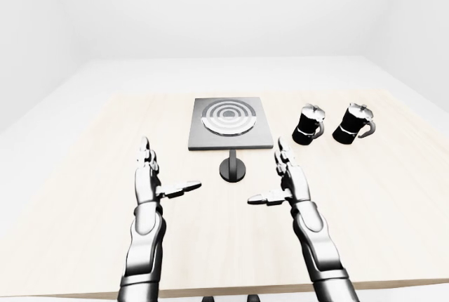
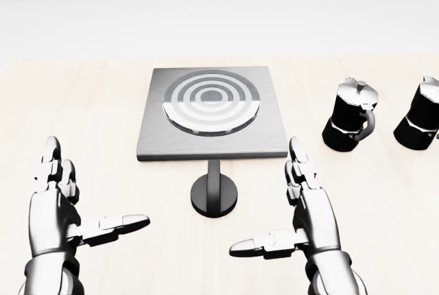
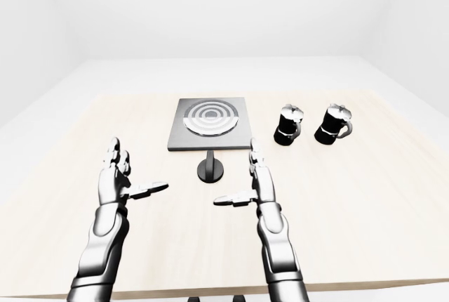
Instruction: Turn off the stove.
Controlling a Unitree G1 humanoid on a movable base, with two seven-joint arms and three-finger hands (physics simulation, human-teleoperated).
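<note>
Nothing of the task appears to be done yet, as far as can be judged: neither hand touches the stove [image 2: 212, 112] or its knob [image 2: 214, 195]. The stove, a square grey plate with a ringed burner [image 2: 211, 101], is seen near the middle of the pale wooden counter [image 1: 84, 175]. Just below its lower edge in the head view, a dark round knob on a short stem is seen, and this is taken to be the control that has to be turned.

The left hand [image 2: 58, 216] is held low at the left of the head view, fingers spread and thumb pointing inward, with nothing in it. The right hand [image 2: 305, 216] is held at the lower right in the same way, spread apart and empty, somewhat nearer the knob than the left one. The knob is seen between the two hands and apart from both. What is left, by this reading, is the whole job: a reach to the knob, a grasp, and a turn.

Two dark moka pots, one [image 2: 352, 125] beside the other [image 2: 420, 124], stand to the right of the stove; the farther one is cut off by the right edge of the head view. No glow, flame or marking can be made out, so whether the stove is on cannot be told.
</note>
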